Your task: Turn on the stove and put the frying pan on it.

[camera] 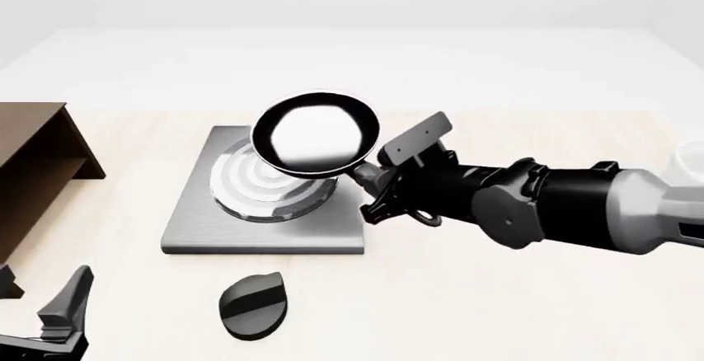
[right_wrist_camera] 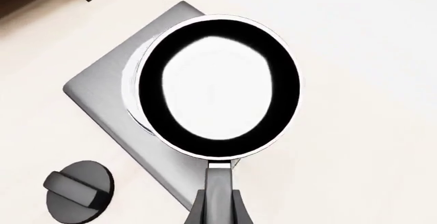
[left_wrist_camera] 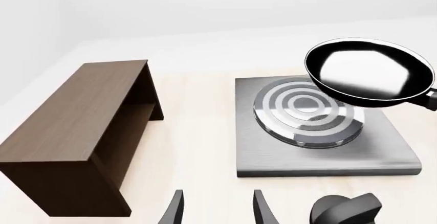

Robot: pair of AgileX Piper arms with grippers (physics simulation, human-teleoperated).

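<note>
Landmark for all positions: stove (camera: 264, 213), a flat grey hotplate w/ ring burner (left_wrist_camera: 307, 112).

Tools. Right gripper (right_wrist_camera: 220, 199) was clamped on the frying pan (camera: 316, 135) handle, near the bowl end; fingers seen either side of the handle in the right wrist view. Left gripper (left_wrist_camera: 217, 209) was parked low, on the arms' side of the stove and to its left, fingers apart, holding nothing.

Task items. Pan was held in the air above the stove's far right part, overlapping the burner but not centred on it; left wrist view showed clear daylight between pan base and burner. Pan looked tilted, glossy inside turned partly toward the cameras. Black oval knob (camera: 254, 304) lay on the table just in front of the stove, apart from both grippers. Whether stove was on: cannot tell; no glow or indicator visible.

Risks (judgement). 1) Offset plus tilt: if lowered as is, the pan could land rim-first, rock or slide off the burner edge. 2) A grip on a long handle may let the pan rotate. 3) Knob untouched at this moment; turn-on step may get skipped.

Surface/room. Pale wood-look table (camera: 495, 311), matte. Brown wooden shelf (left_wrist_camera: 82, 132) stood left of the stove, well apart. Plain white surroundings, even light, no clutter near stove.
</note>
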